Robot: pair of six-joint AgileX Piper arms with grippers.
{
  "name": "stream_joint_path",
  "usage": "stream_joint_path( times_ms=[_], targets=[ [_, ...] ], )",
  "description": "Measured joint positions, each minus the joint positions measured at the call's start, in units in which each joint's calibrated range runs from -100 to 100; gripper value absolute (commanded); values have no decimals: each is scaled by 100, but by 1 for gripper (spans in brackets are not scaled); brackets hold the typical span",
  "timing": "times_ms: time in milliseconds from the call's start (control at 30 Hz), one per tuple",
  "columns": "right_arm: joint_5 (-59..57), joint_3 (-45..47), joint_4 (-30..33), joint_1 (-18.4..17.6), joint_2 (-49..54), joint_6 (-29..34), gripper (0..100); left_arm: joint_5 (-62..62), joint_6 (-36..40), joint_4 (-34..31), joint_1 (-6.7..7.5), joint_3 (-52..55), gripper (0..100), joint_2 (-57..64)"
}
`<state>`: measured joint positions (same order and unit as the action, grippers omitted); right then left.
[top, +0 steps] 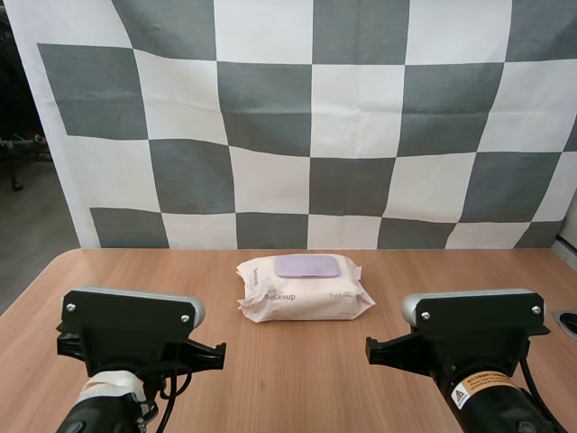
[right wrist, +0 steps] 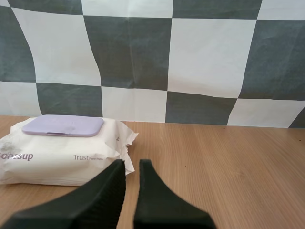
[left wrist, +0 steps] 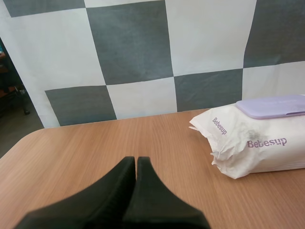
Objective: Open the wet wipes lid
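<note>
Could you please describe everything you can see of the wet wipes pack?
The pack is a soft, creamy-white, crinkled plastic pouch with crimped ends and purple "Bebesup" print. A flat lilac lid with rounded corners sits on top, shut. It lies flat on the wooden table, near the far edge; nothing else touches it.

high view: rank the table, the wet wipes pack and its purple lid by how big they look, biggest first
1. table, by far the largest, running past the frame edges.
2. wet wipes pack.
3. purple lid, lying shut on the pack's top and clearly smaller than it, so nearness does not blur the order.
</note>
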<state>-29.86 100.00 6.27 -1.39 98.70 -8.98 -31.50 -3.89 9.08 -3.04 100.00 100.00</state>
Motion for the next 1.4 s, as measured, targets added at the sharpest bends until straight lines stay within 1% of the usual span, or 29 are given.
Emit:
stream_joint_path(
  times_ms=[33,133,167,300,400,567,700,767,833,900,1067,1100,1133,1200,1233,1267,1300,1400],
  targets=[
    [0,0,0,0,0,0,20,0,0,0,0,0,5,0],
    [0,0,-30,109,0,0,20,0,0,-27,123,0,5,0],
    [0,0,-30,118,0,0,20,0,0,-27,144,0,5,0],
    [14,0,-30,118,0,0,20,0,0,-27,151,0,5,0],
    [250,0,76,118,0,-8,20,362,0,-27,151,0,5,0],
    [1467,0,818,118,0,-31,20,1632,-146,-27,151,0,5,0],
    [2513,0,1497,118,0,-42,20,2681,-123,-27,151,0,5,0],
    [3065,0,1856,118,0,-169,20,3150,-33,-59,151,-1,5,0],
    [3565,0,2134,118,0,-367,16,3703,180,-112,151,-111,5,0],
    [4110,0,2289,118,0,-518,0,4293,479,-127,151,-398,0,0],
    [4768,-190,2322,118,-33,-562,0,4856,715,-67,151,-760,0,0],
    [5008,-294,2294,118,-66,-532,0,5202,817,16,151,-1046,0,-57],
    [5225,-372,2281,118,-99,-504,0,5662,893,235,151,-1451,0,-266],
    [5767,-1084,2284,118,-511,-449,0,5940,893,481,151,-1832,0,-581],
    [5783,-1287,2310,118,-635,-449,0,5988,893,615,151,-2084,0,-866],
    [5663,-1647,2451,118,-959,-449,0,5988,893,712,151,-2289,0,-1030],
    [5520,-1820,2573,118,-1139,-482,0,5902,893,941,131,-2620,0,-1384],
    [4877,-2196,3010,118,-1644,-676,0,5156,893,1373,7,-2877,0,-2064]
  ],
)
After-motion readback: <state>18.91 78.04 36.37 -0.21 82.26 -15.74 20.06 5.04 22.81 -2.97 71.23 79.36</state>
